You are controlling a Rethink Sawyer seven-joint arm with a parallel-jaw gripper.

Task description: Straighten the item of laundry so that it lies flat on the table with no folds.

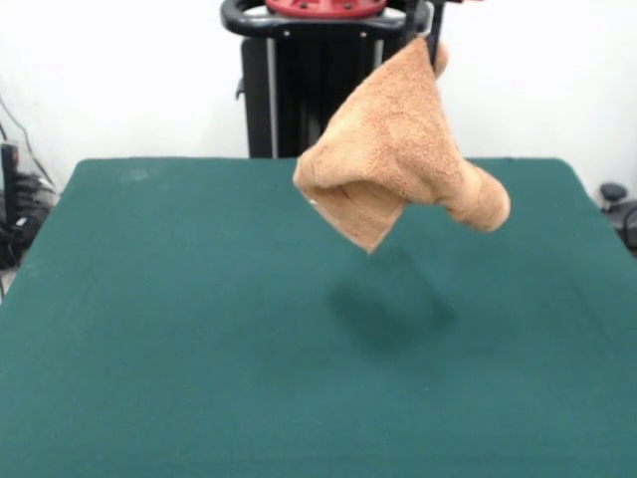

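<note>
At the top of the frame, a little right of centre, the gripper shows only as a thin dark finger coming down from the upper edge, and its jaws are closed on the top corner of the towel — a small nub of orange-tan cloth pokes out just to the right of the pinch. From that held corner the towel hangs free in the upper middle of the frame, spreading downward and to the left into a loose cone shape. It is far from flat: the lower edge curls under on itself, one fold comes to a point at the bottom centre of the cloth, and another rolled lobe sticks out to the lower right. A woven band stripe can be made out along the lower left fold, with a tiny pale spot at the left end of it that may be a tag, though it is too small to be sure. The towel is clear of the table — a soft dark shadow lies on the green cloth below it, near the middle of the frame. Behind the towel, at top centre, stands the black pedestal with a red part of the robot above it, against a white wall.
</note>
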